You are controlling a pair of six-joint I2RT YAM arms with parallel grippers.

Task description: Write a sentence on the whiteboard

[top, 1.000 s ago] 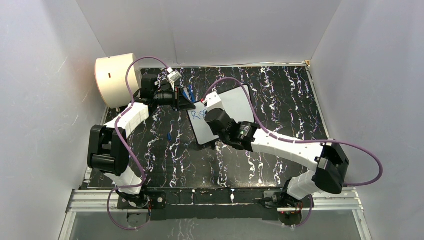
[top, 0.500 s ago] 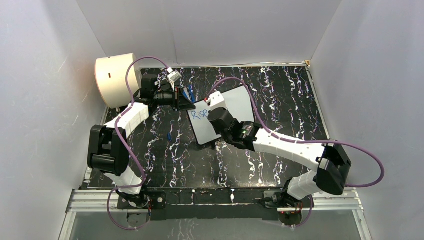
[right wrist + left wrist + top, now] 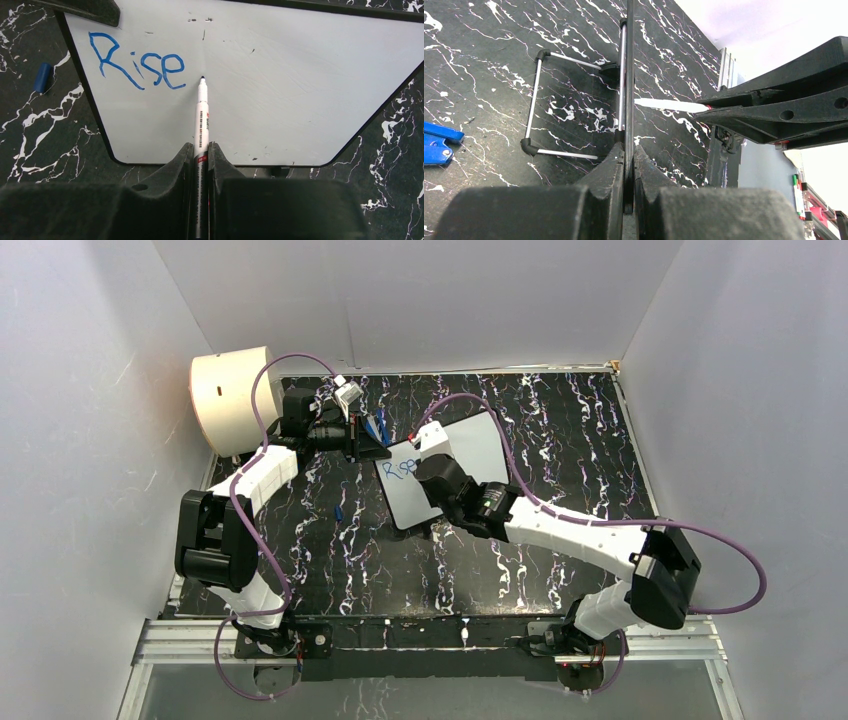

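Whiteboard (image 3: 300, 90), smooth, round-cornered and thinly black-rimmed, sits mid-frame overhead on the marbled black table (image 3: 560, 420), its blue sentence (image 3: 137, 62) reading only "Rise" at upper left. Left gripper (image 3: 628, 150) is pinched tight on its edge. The right gripper (image 3: 200, 147) clamps a slim white marker pen (image 3: 201, 115), tip just right of the lettering.

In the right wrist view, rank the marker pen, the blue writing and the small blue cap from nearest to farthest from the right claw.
1. The marker pen, centre, clamped in the right claw.
2. The blue writing "Rise", up and left on the whiteboard.
3. The blue cap, far left on the table, off the board.
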